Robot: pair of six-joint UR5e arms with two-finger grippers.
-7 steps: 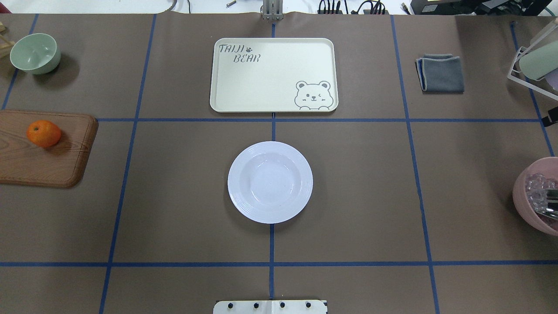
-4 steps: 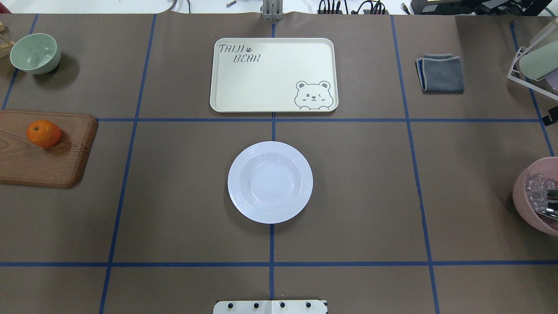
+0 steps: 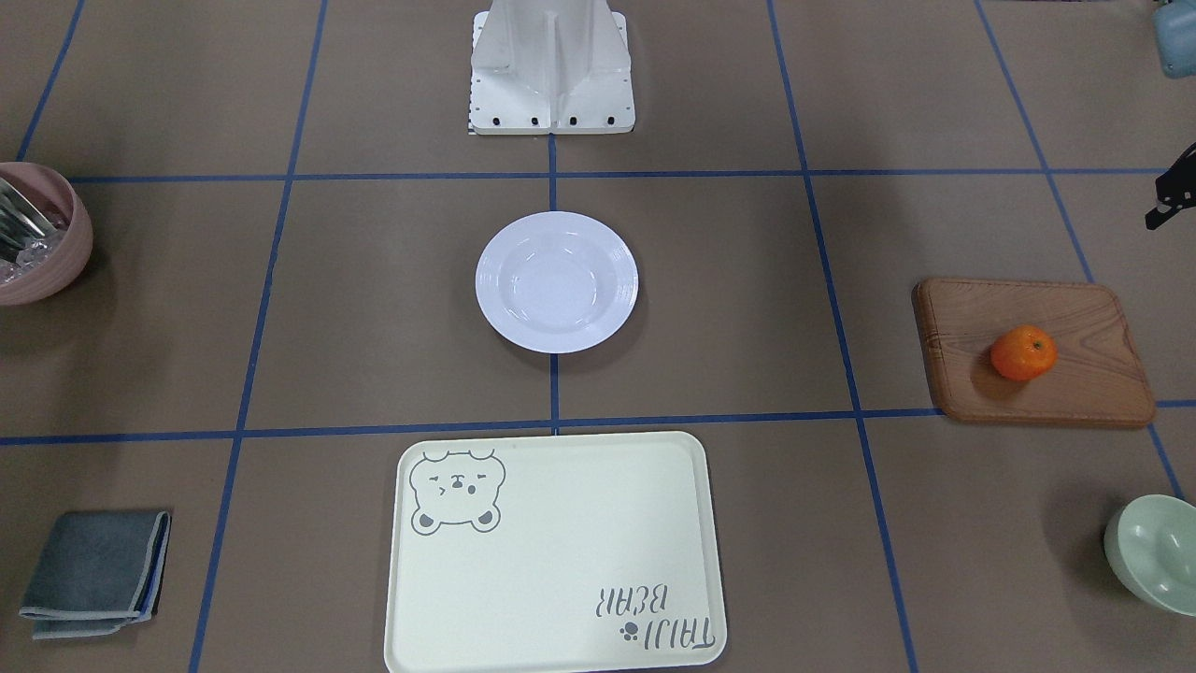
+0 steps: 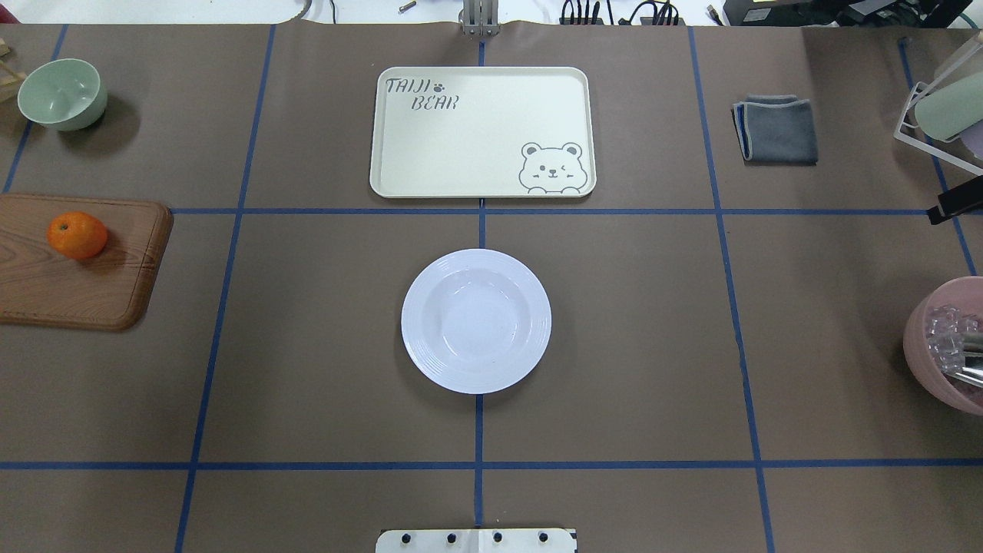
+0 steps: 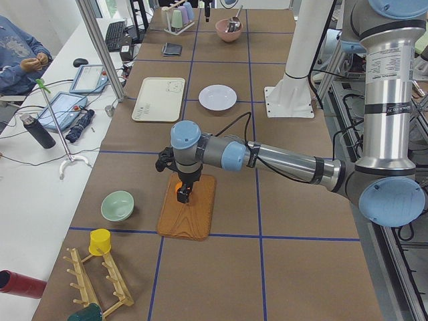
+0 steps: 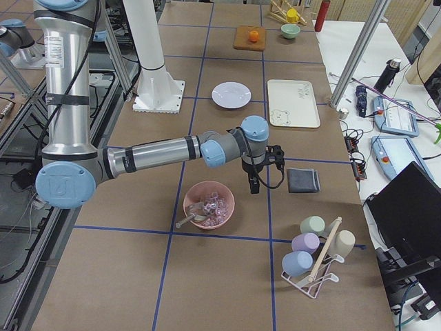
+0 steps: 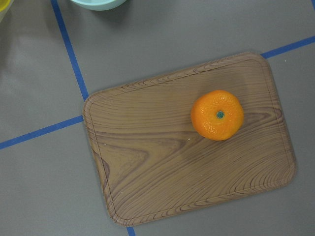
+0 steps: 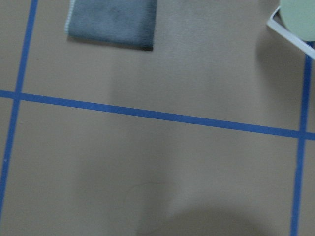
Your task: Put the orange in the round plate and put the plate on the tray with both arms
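Over orange (image 7: pixel 217 114), seemingly, overhead-unseen left hand (image 5: pixel 183 195)

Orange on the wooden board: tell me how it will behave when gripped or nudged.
The orange is round, so a nudge would likely roll it across the flat board. Its dimpled peel probably grips well. Small, so probably light.

From the side, the left gripper (image 5: pixel 184 194) is over the wooden board (image 5: pixel 190 217), and its fingers (image 5: pixel 185 198) hide most of the orange (image 5: pixel 178 190) well below them; their spacing is too small to tell. The right gripper (image 6: pixel 253 185) is equally unclear, and overhead only a cropped black tip shows, near the edge-cut pink bowl (image 4: pixel 933 353).
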